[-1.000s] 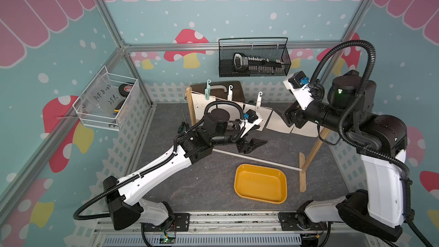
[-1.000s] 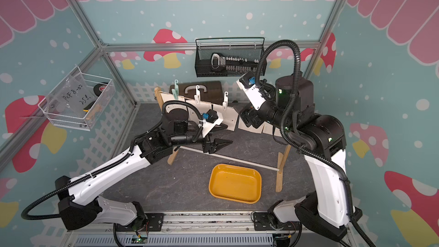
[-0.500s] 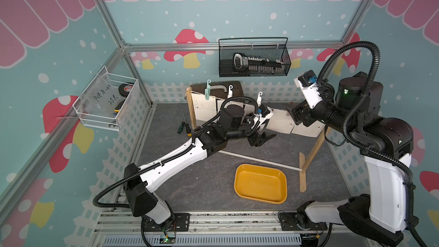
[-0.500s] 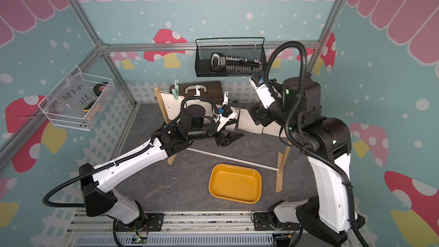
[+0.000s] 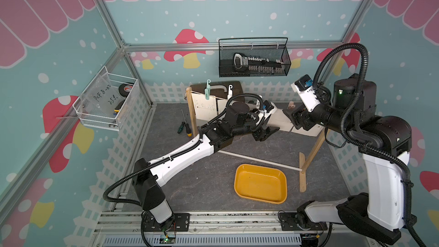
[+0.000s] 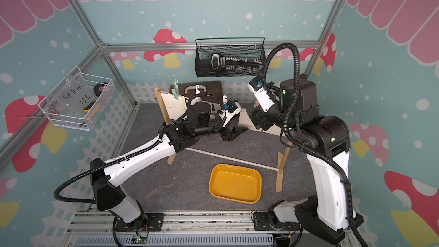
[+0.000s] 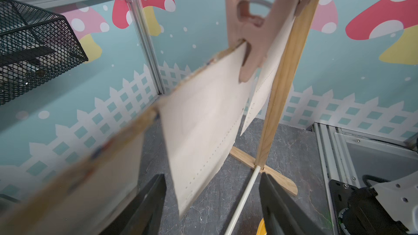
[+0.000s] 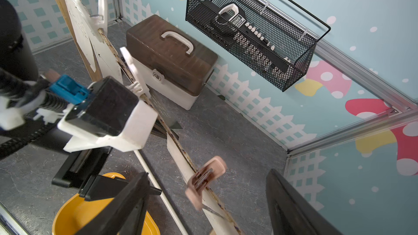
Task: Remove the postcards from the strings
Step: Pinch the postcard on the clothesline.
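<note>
The postcards (image 5: 205, 109) hang in a row from the string (image 8: 178, 145), which runs between two wooden posts (image 5: 191, 115) over the mat (image 5: 213, 186). A teal peg (image 5: 207, 90), two white pegs (image 5: 229, 91) and pink pegs (image 8: 205, 181) clip them on.

The left gripper (image 5: 268, 134) sits low at mid-span, just in front of the hanging postcards. Its jaws are spread wide and hold nothing. In the left wrist view, one postcard's lower corner hangs in the gap between the fingers (image 7: 144, 206), with no contact visible.

The right gripper (image 8: 208, 211) is up at the string near the right-hand post, also wide apart and holding nothing. In its wrist view a pink peg lies between the two fingers, ungripped.

A yellow tray (image 5: 260, 184) lies on the mat in front of the stand, and only its bare yellow floor shows. A black mesh basket (image 5: 282, 67) on the back wall holds a black-and-white tool (image 5: 242, 61) with a row of small bits. A white wire basket (image 5: 129, 105) on the left wall holds a black tape roll (image 5: 127, 89), a clear sheet (image 5: 102, 96) with handwriting, and a small yellow-and-black item too small to name. A toolbox (image 8: 169, 57) with a brown lid and white handle stands shut behind the string, so its contents are hidden.
</note>
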